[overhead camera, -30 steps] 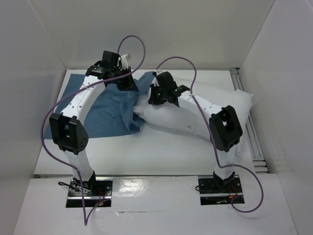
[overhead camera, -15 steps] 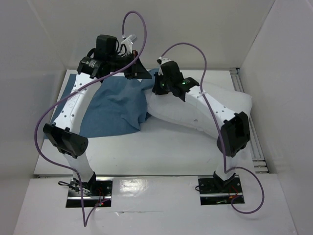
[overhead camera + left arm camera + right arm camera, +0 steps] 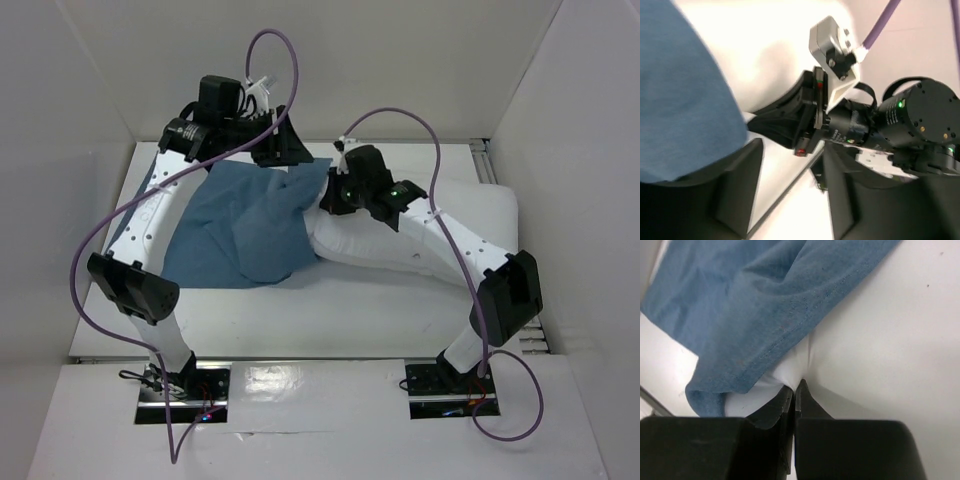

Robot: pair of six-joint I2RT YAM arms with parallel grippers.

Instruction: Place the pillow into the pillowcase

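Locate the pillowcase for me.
In the top view the pillowcase lies left of centre on the table, its right edge draped over the left end of the pillow.

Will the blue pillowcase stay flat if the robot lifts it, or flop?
Probably flop: the pillowcase lies wrinkled and bunched, draping over one end of the pillow. It would likely sag from wherever it's pinched. It looks thin, so probably light.
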